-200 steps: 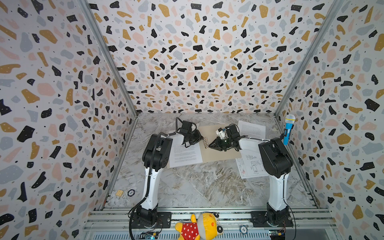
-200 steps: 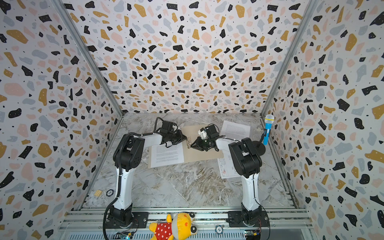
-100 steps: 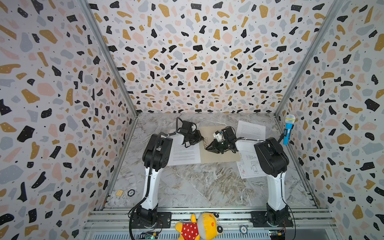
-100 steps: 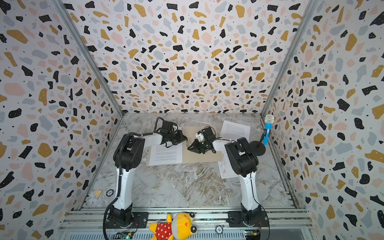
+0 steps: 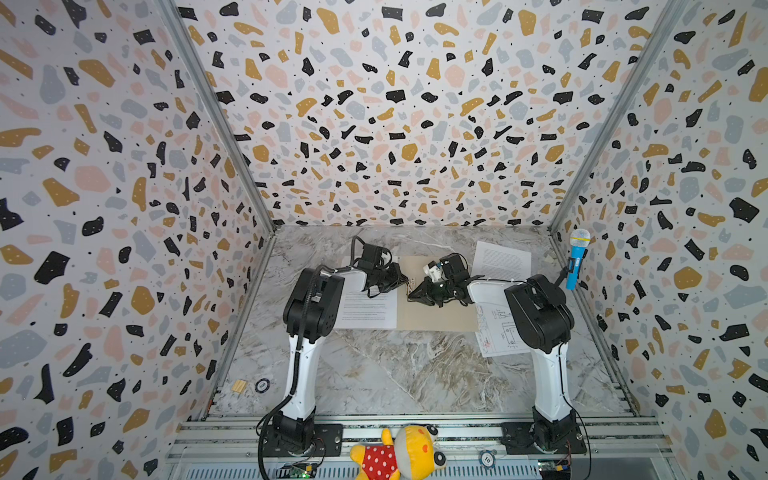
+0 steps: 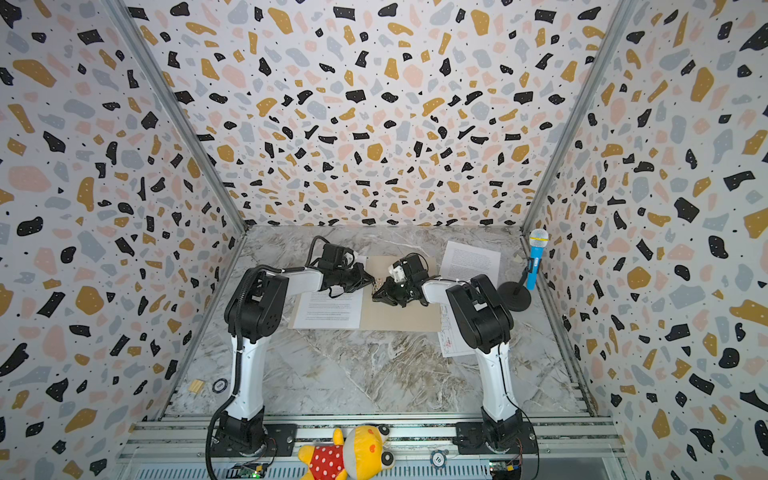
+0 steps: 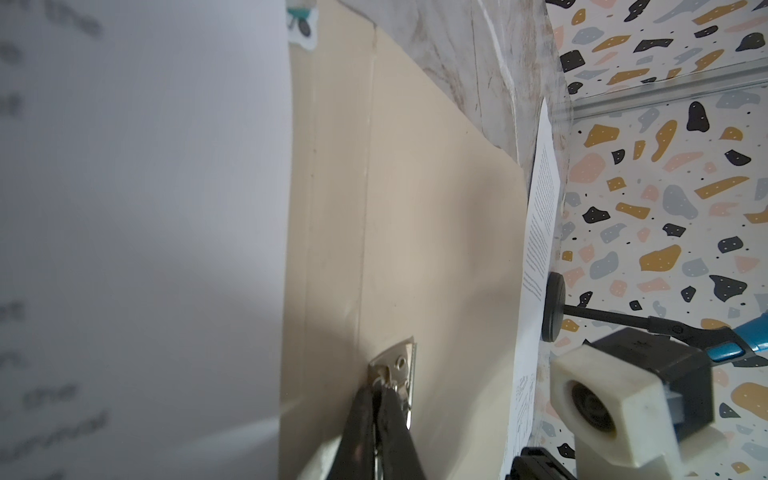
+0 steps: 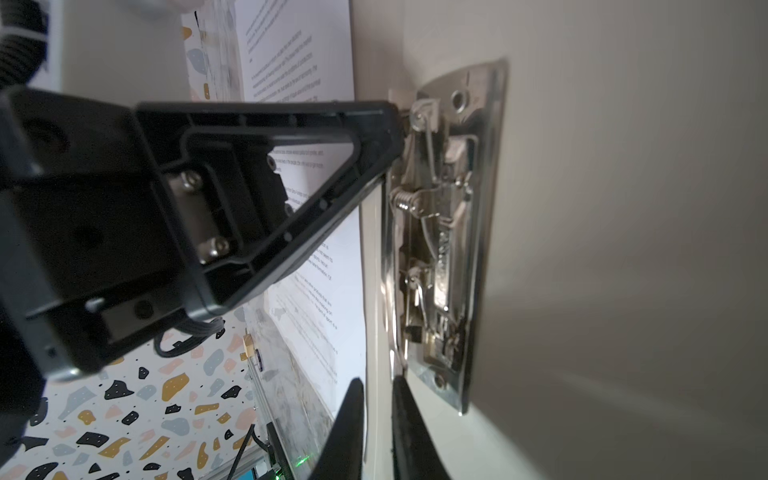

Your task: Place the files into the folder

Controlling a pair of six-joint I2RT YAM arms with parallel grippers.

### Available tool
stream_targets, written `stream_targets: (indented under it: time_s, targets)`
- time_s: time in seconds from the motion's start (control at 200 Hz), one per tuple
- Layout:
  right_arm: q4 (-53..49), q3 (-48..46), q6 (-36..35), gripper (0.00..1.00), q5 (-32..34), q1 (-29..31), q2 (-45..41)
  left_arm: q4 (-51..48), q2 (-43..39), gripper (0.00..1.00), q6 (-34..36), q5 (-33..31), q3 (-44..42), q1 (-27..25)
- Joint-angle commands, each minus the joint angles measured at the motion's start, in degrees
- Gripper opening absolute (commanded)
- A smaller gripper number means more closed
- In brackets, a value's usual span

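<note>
- left gripper (image 7: 380, 388) is squeezed shut, pinching one end of the metal clip (image 8: 444, 232) at the folder's spine
- right gripper (image 8: 377, 380) is at the clip's other end with its fingers nearly together, just a thin gap. Can't tell if it's actually got hold of anything
- folder (image 5: 436, 320) lies open and flat on the table (image 5: 374, 374)
- one text sheet (image 5: 365, 311) already lies on the folder's left half, its edge just beside the clip. It doesn't look tucked under
- left to do: the second text sheet (image 5: 500, 259) and the drawing sheet (image 5: 496, 338) are both on the table, just off the folder's right edge
- so roughly a third done, I'd guess
</note>
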Motion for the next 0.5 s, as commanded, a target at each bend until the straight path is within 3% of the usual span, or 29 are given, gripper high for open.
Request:
stream_targets:
  time_s: [0.0,0.496]
  targets:
    - [0.25,1.49,0.78,0.16,1.15,0.38,0.57,-2.78,-1.32,0.07,1.15,-0.02,-1.83,1.18]
    - [1.29,2.54,2.43,0.17,1.24,1.70,2.28,-1.51,-2.76,0.07,-0.04,-0.85,-4.70,2.19]
